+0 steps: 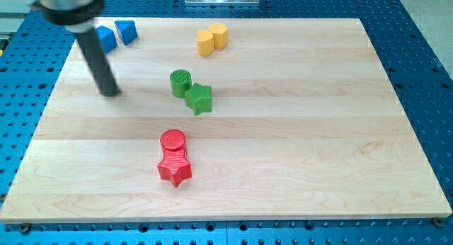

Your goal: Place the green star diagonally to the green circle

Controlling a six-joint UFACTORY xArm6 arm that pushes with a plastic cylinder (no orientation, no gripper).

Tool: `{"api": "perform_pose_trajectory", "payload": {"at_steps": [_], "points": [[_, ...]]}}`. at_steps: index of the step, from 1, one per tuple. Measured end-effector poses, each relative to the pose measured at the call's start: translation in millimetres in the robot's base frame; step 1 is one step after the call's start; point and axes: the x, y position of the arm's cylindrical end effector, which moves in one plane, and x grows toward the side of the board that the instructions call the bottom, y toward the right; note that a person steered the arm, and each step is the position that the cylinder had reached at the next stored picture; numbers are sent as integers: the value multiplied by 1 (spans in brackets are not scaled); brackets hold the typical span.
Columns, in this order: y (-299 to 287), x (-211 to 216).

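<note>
The green circle [180, 83] stands near the board's middle, a little toward the view's top. The green star [199, 98] sits just below and to the right of it, touching or nearly touching it. My tip [110, 93] is the lower end of the dark rod, resting on the board well to the left of the green circle, with a clear gap between them.
A red circle [173, 141] and a red star [175, 168] sit together below the green pair. Two blue blocks [116, 35] lie at the top left, partly behind the rod. Two yellow blocks [212, 38] stand at the top centre. The wooden board [318, 132] has blue perforated table around it.
</note>
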Motion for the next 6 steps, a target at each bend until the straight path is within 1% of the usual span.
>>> {"api": "perform_pose_trajectory", "payload": {"at_steps": [1, 2, 3, 4, 5, 6], "points": [[83, 17], [111, 30], [191, 20], [259, 24], [273, -9], [269, -93]]}}
